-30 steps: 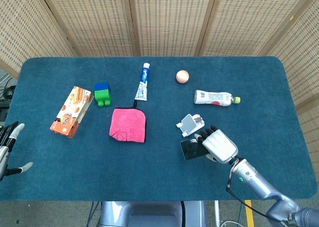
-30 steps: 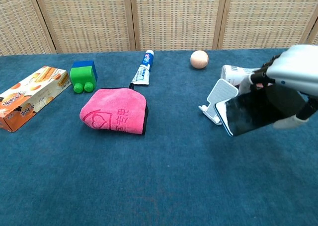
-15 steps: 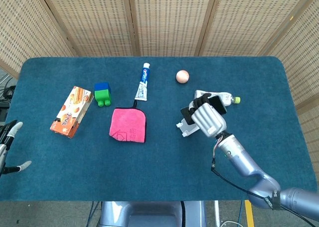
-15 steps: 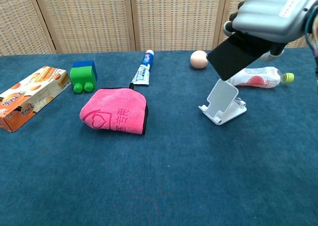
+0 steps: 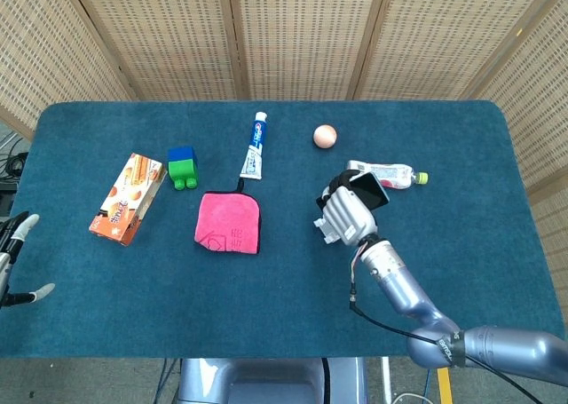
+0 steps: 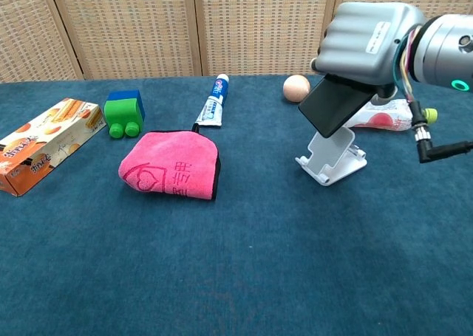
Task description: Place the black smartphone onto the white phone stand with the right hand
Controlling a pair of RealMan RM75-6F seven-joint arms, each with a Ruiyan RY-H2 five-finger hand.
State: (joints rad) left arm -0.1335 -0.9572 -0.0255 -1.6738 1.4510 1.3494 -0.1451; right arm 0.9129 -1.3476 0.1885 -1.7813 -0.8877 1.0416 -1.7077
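Note:
My right hand (image 6: pixel 363 37) (image 5: pixel 347 214) holds the black smartphone (image 6: pixel 332 104) (image 5: pixel 367 188) tilted in the air, just above the white phone stand (image 6: pixel 330 156). In the chest view the phone's lower edge hangs right over the stand's back plate. In the head view the hand covers most of the stand (image 5: pixel 325 226); only its left edge shows. My left hand (image 5: pixel 12 257) rests open at the far left edge, off the table, holding nothing.
On the blue table lie a pink cloth (image 6: pixel 171 165), a toothpaste tube (image 6: pixel 211 103), a green and blue block (image 6: pixel 123 112), an orange snack box (image 6: pixel 43 142), a peach ball (image 6: pixel 296 88) and a small bottle (image 6: pixel 384 115) behind the stand.
The right hand lifted the phone from low at the stand's right, carried it up and left, and now holds it lower, directly over the stand. The left hand barely moved.

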